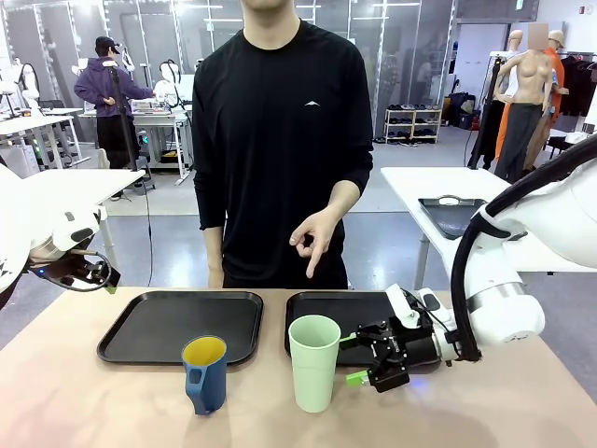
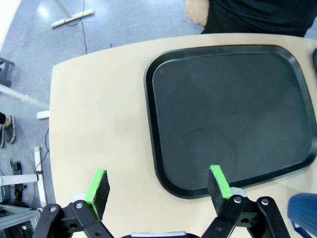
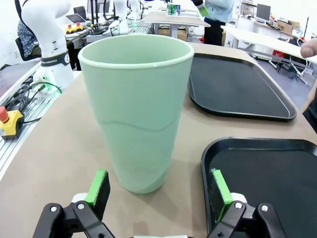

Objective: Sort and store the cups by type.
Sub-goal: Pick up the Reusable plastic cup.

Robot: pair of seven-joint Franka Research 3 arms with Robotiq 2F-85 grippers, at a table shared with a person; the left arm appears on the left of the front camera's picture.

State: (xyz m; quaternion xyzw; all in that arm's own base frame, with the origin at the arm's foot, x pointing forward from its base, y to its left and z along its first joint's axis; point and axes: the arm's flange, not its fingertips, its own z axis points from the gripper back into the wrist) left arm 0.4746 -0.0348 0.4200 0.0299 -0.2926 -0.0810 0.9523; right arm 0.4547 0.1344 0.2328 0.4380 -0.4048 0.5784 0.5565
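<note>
A tall pale mint-green tumbler point(image 1: 313, 362) stands upright on the table near the front, and it looms close ahead in the right wrist view point(image 3: 136, 109). Left of it stands a dark blue handled mug point(image 1: 205, 373) with a yellow inside; a blue corner of the mug point(image 2: 303, 213) shows in the left wrist view. My right gripper point(image 1: 353, 359) is open, low over the table just right of the tumbler, not touching it point(image 3: 157, 188). My left gripper point(image 1: 104, 278) hangs open above the table's left end, over its bare top beside the left tray point(image 2: 157, 184).
Two black trays lie side by side: the left tray point(image 1: 177, 325) and the right tray point(image 1: 326, 313), under my right arm. A person in black stands at the far side, one hand point(image 1: 315, 238) pointing down over the right tray.
</note>
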